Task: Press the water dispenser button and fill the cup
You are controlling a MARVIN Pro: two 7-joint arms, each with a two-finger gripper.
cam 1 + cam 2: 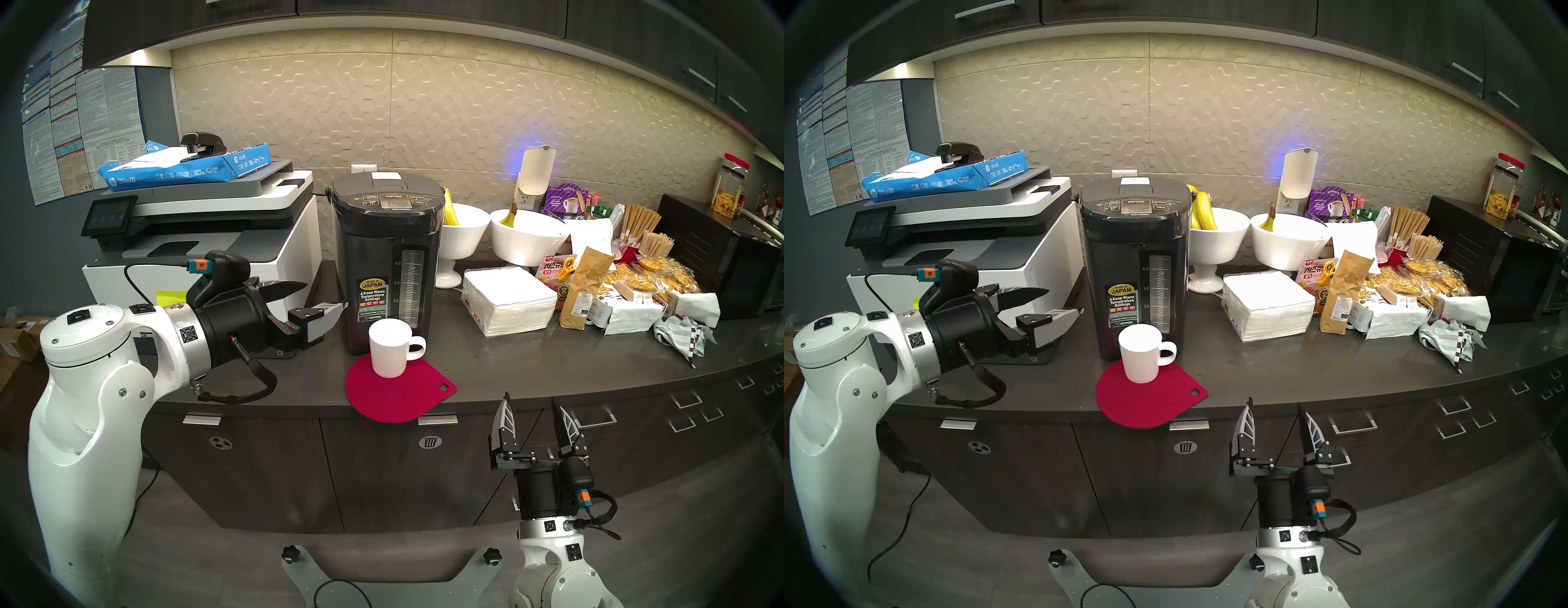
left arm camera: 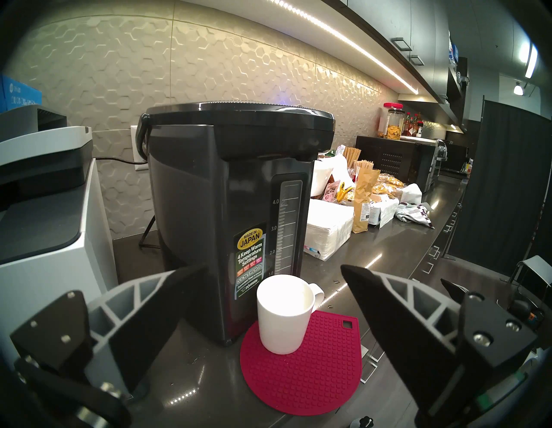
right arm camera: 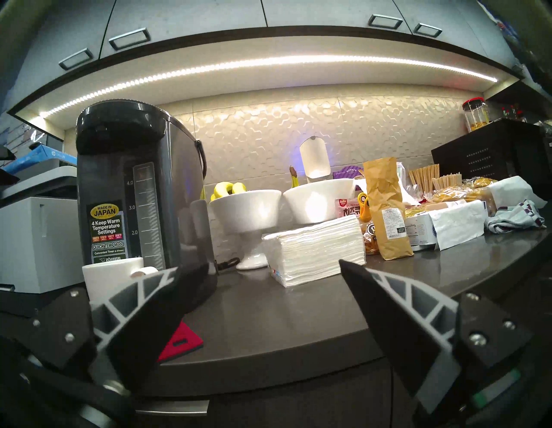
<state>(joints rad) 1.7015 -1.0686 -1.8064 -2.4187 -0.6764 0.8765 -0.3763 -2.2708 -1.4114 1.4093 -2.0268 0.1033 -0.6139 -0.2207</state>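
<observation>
The dark grey water dispenser (image 1: 388, 254) (image 1: 1134, 263) (image 2: 233, 191) (image 3: 131, 185) stands on the counter, its DISPENSE button (image 1: 393, 196) (image 1: 1136, 202) on the top panel. In front of it the white cup (image 1: 392, 348) (image 1: 1142, 354) (image 2: 283, 313) (image 3: 110, 276) sits upright on a red mat (image 1: 394, 397) (image 2: 310, 373), handle to the right. My left gripper (image 1: 324, 297) (image 1: 1064, 302) (image 2: 273, 269) hovers open and empty just left of the dispenser, pointing at it. My right gripper (image 1: 532, 414) (image 1: 1276, 418) (image 3: 273, 266) is open and empty below the counter's front edge, right of the mat.
A white-and-grey printer (image 1: 203, 237) stands left of the dispenser, behind my left gripper. To the right are white bowls (image 1: 524, 237) with bananas, a napkin stack (image 1: 509, 299), a brown bag (image 1: 583, 288), snack packets and a black microwave (image 1: 721, 259).
</observation>
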